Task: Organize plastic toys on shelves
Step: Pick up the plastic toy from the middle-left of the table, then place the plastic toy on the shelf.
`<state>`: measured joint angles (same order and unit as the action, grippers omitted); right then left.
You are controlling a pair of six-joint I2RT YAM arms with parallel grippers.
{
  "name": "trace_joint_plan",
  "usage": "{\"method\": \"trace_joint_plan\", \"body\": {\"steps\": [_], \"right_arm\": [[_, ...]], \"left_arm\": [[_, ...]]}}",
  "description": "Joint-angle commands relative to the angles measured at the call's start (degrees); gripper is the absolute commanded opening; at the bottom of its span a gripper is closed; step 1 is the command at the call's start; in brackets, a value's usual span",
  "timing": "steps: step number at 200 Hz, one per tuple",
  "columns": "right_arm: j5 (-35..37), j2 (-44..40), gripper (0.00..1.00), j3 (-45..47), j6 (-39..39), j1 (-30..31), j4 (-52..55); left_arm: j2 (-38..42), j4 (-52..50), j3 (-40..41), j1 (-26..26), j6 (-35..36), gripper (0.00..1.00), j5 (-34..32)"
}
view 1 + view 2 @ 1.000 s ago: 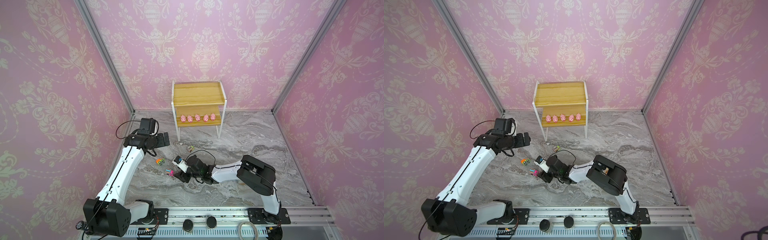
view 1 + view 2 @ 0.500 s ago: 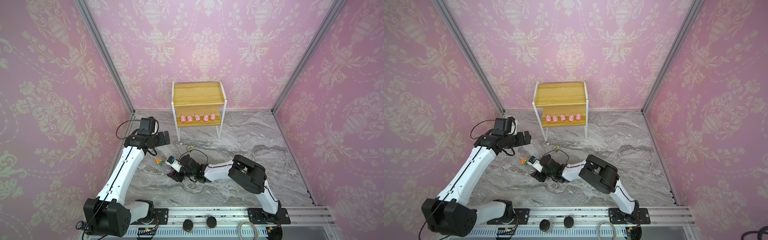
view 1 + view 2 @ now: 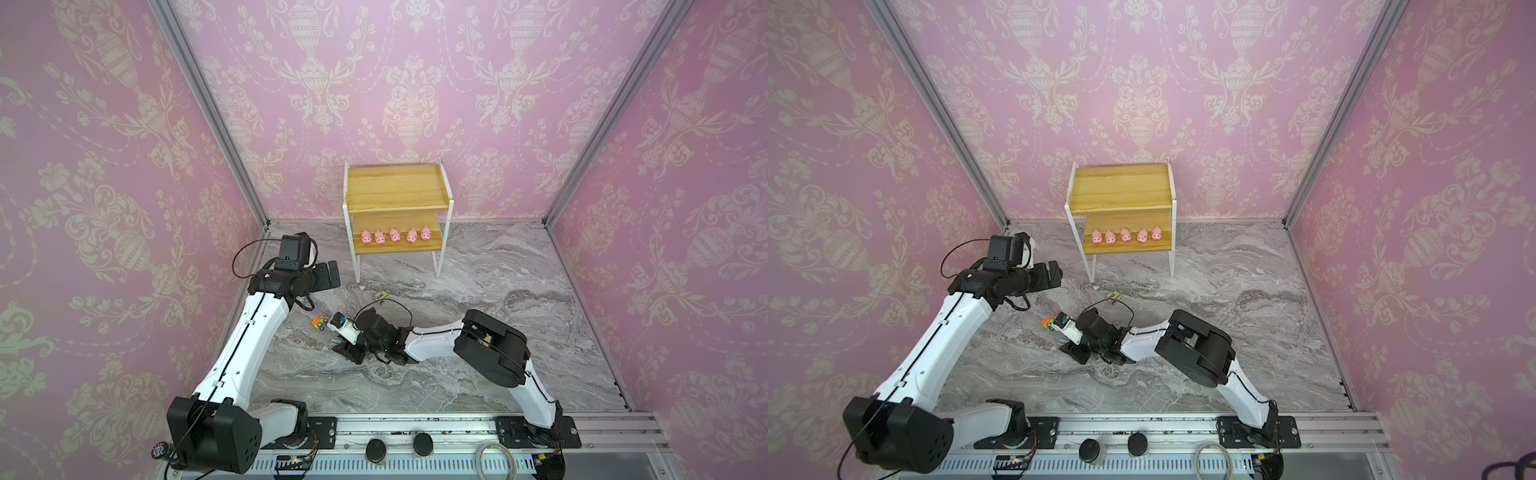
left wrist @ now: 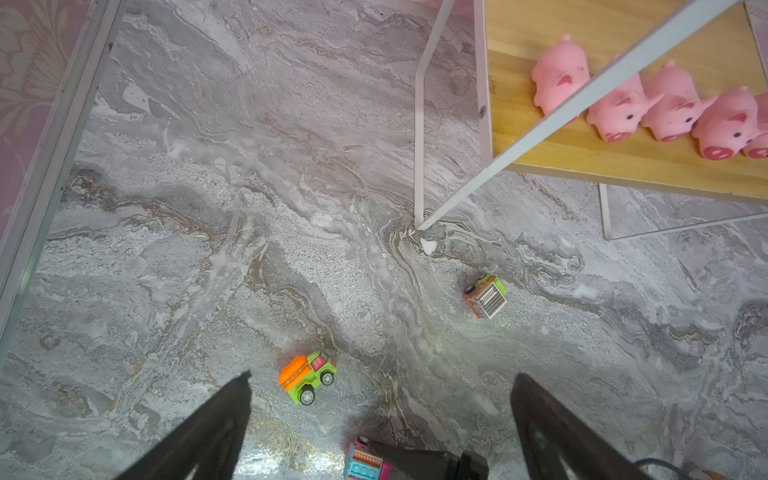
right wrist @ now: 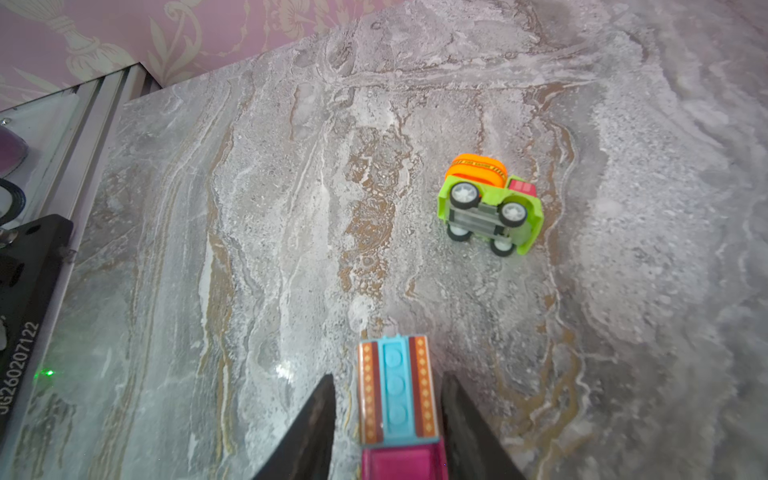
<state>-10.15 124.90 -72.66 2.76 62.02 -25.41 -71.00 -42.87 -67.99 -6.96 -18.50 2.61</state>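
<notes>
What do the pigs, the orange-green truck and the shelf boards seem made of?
Pigs: probably soft rubber or vinyl, matte; rounded, dull skin.
Orange-green truck: hard moulded plastic, glossy; crisp edges.
Shelf boards: wood or wood-look laminate, smooth; grain streaks.

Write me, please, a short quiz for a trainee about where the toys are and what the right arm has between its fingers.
1. How many pink pigs stand on the lower board of the rack?
2. True or false: a truck sits on the upper board.
3. What lies between the fingers of the right end effector? A) the pink-blue truck B) a pig C) nothing

Key: 1) five; 2) false; 3) A
</notes>
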Motion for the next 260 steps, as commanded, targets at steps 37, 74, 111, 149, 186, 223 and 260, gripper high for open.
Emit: {"method": "trace_joint_plan", "body": {"steps": [37,74,111,149,186,223,260], "right_arm": [[0.8,1.6,0.3,-2.3,-1.6,0.8,2.6],[2.8,-3.1,0.19,-0.3,-1.5,1.1,2.2],[5.7,-11.9,0.18,2.2,-1.2,1.3,4.6],[10.8,-23.2,0.18,3.0,-1.3,1.3,12.0],[18.3,-33.1,0.18,-2.0,-3.4,0.6,24.1],[22.1,-37.1,0.18,-12.4,-1.7,-5.0,35.5],[22.7,-36.6,0.18,-21.3,2.5,-13.3,40.8]], "left_arm": [[0.4,0.6,-1.1,0.4,0.3,0.99,-0.1],[0.1,0.7,-2.4,0.3,0.5,0.99,-0.3],[0.0,0.9,-4.9,0.3,0.5,0.99,-0.5],[0.6,0.6,-9.5,0.3,0.5,0.99,0.3],[1.9,1.9,-14.2,0.3,0.5,0.99,2.2],[2.6,5.7,-14.6,0.1,1.3,0.99,6.4],[2.8,9.2,-11.5,-1.8,3.5,0.99,9.0]]}}
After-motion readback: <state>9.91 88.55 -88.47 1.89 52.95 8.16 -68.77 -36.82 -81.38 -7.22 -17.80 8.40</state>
